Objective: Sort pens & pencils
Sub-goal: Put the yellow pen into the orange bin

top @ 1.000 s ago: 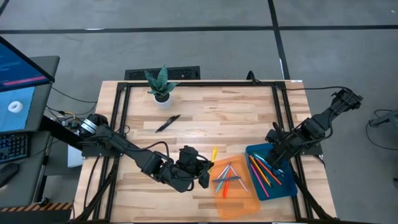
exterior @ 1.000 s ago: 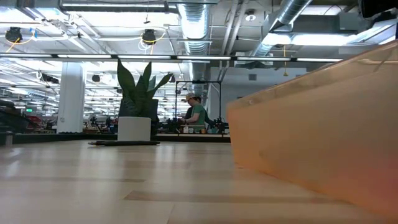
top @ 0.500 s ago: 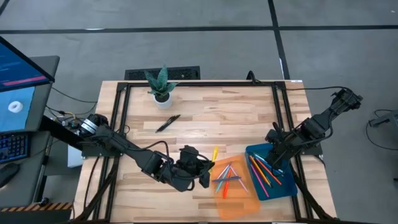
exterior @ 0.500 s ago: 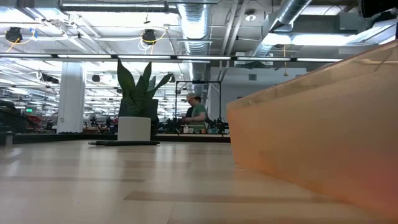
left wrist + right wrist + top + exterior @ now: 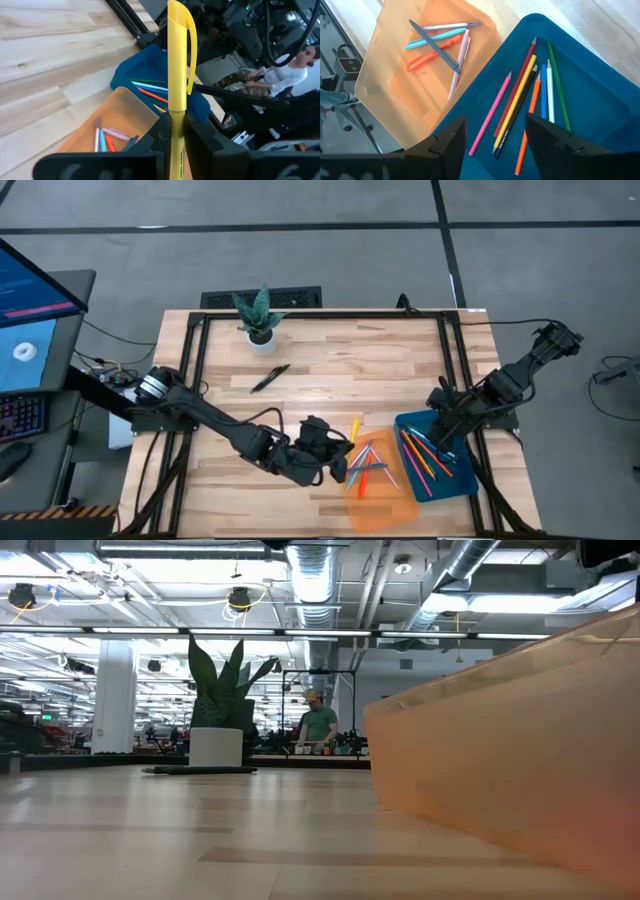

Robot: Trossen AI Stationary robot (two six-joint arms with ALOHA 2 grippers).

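Gripping a yellow pen point(image 5: 177, 60) between closed fingers, your left gripper point(image 5: 338, 461) has slid closer to the orange tray point(image 5: 398, 505) than a second ago and now sits at its near edge, the pen reaching over the rim. Your right gripper point(image 5: 441, 426) hasn't moved; it hangs open and empty over the blue tray point(image 5: 462, 480) just beside the orange one. Pencils point(image 5: 520, 95) lie in the blue tray, pens point(image 5: 440, 42) in the orange tray.
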